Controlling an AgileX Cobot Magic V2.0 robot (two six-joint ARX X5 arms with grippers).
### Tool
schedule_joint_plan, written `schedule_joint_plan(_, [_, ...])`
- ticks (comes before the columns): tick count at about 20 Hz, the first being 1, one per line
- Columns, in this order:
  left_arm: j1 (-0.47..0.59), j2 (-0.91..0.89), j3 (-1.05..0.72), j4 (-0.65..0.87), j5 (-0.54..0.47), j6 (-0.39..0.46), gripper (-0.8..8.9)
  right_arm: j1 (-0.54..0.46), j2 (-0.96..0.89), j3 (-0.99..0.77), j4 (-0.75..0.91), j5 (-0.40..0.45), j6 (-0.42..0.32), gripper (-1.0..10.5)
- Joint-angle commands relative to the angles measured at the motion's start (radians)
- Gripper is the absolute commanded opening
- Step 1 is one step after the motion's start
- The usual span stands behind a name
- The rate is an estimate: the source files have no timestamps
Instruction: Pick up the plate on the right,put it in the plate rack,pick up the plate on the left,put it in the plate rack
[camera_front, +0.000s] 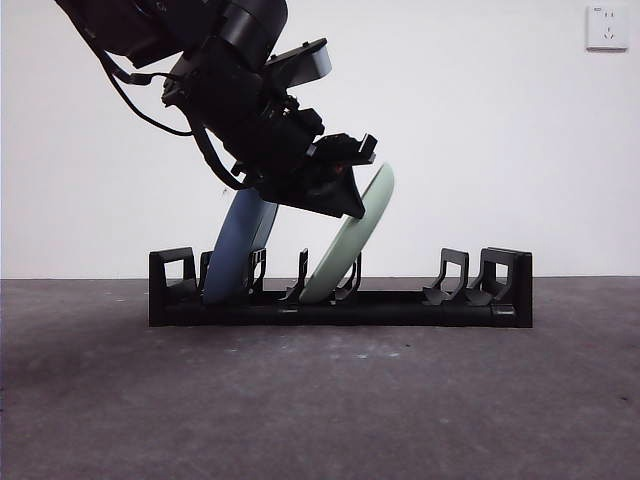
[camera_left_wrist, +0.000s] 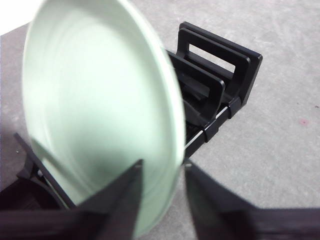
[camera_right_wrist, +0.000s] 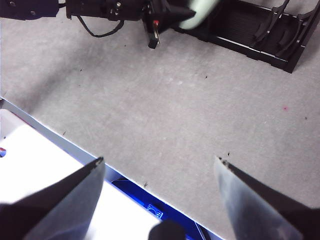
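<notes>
Now pale green plate (camera_front: 352, 240) (tilted) in black plate rack (camera_front: 400, 305), left pincer (camera_left_wrist: 162, 172) opening around rim.

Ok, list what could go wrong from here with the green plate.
1. The green plate leans steeply in the plate rack; as the left tool, opening around its rim, lets go now, the plate may tip over rather than settle.
2. The blue plate stands close beside it, under the arm; pulling away carelessly could knock it.
The right tool waits open, far from the rack.
</notes>
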Motion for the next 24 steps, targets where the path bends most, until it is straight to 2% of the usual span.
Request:
schedule_joint_plan(1, [0.001,0.013,-0.001,0.001,0.005,-0.008,1.96,0.001,-0.002,-0.006,0.004,-0.001,0.010,3.7])
schedule_joint_plan(7, [-0.023,0.001,-0.001,-0.001,0.006,-0.039,1.96,0.001,-0.002,-0.006,0.000,-0.001,0.006,3.7])
schedule_joint_plan(13, [-0.046,-0.121,-0.001,-0.072,0.003,-0.034,1.98,0.001,-0.002,-0.006,0.001,-0.001,-0.008,3.7])
schedule_joint_plan(17, [-0.046,-0.294,-0.001,-0.276,0.003,-0.029,1.98,0.001,-0.002,-0.006,0.001,-0.001,-0.018,3.7])
schedule_joint_plan(24, [-0.046,-0.703,-0.001,-0.770,0.004,-0.035,1.93,0.001,-0.002,-0.006,0.000,-0.001,-0.061,3.7])
